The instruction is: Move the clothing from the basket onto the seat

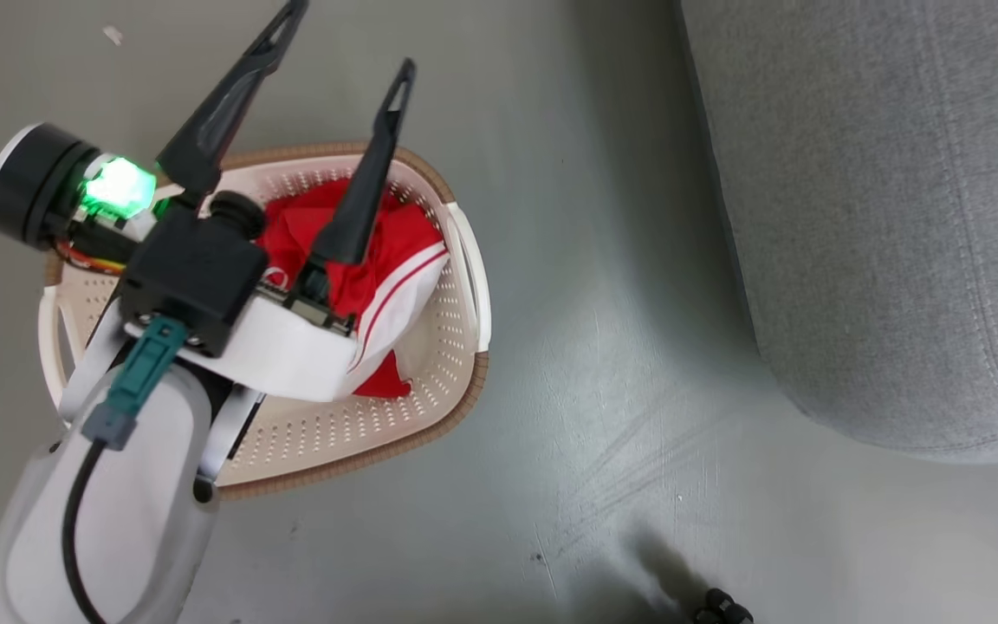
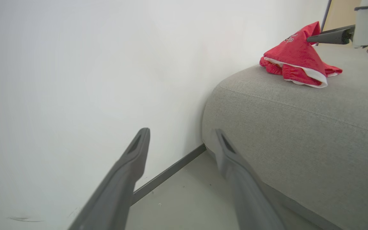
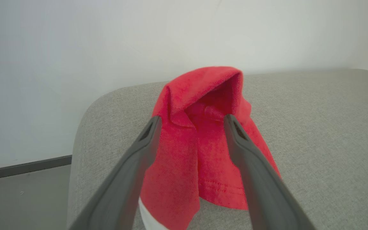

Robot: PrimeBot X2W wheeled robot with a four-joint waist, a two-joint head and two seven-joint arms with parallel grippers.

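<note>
Above the basket (image 1: pixel 464 260) the left gripper (image 1: pixel 352 39) hangs wide open, empty; the clothes (image 1: pixel 412 230) inside it look light and limp, best pinched at a raised fold.

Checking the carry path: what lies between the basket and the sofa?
Only bare grey floor with faint scuff marks lies between the basket and the sofa, as the head view shows.

White forearm (image 1: pixel 131 520), black cable (image 1: pixel 68 529), teal plug (image 1: pixel 142 364), green light (image 1: pixel 120 186), dark left tool (image 1: pixel 352 36).
</note>
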